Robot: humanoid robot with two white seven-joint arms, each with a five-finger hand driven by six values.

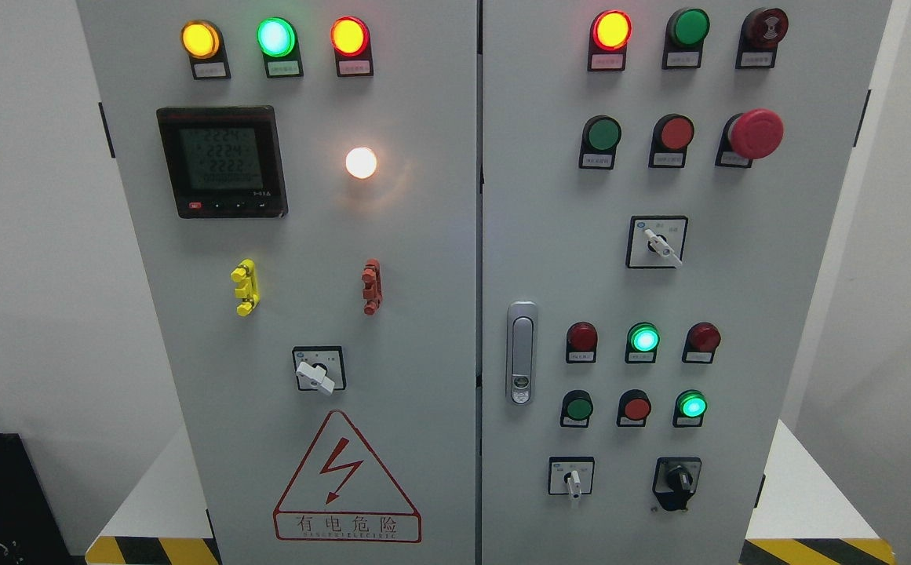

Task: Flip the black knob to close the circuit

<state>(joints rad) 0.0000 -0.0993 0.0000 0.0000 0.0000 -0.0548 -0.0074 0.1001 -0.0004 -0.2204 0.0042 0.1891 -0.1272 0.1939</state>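
Step in hand: judged as the start of the task. No robot arm or hand appears in the head view, so nothing has yet reached the panel.
Hand state: cannot be told for either hand; both are out of the frame.
Task object: the black knob (676, 479) sits on the right cabinet door (800, 314), in the bottom row at the far right, just right of a white-handled selector switch (572, 477).
Knob position: the handle appears to point roughly straight down within its black surround; the exact detent cannot be confirmed.
Neighbouring controls: a lit green lamp (691, 405) stands above the knob; a chrome door latch (521, 353) lies further left, near the door seam.
Left door: carries a digital meter (222, 161), a lit white lamp (361, 162) and a red hazard triangle (347, 480); none of these belong to the task.
Next move, judged: a hand must be raised to the lower right of the panel, the fingers set around the knob handle, and the handle turned to its closed position.
Hard to read: the small labels under the lamps and around the knob are too fine to make out, so the closing direction is not evident.
Cut off: the cabinet base and the striped floor edges run out of the frame.
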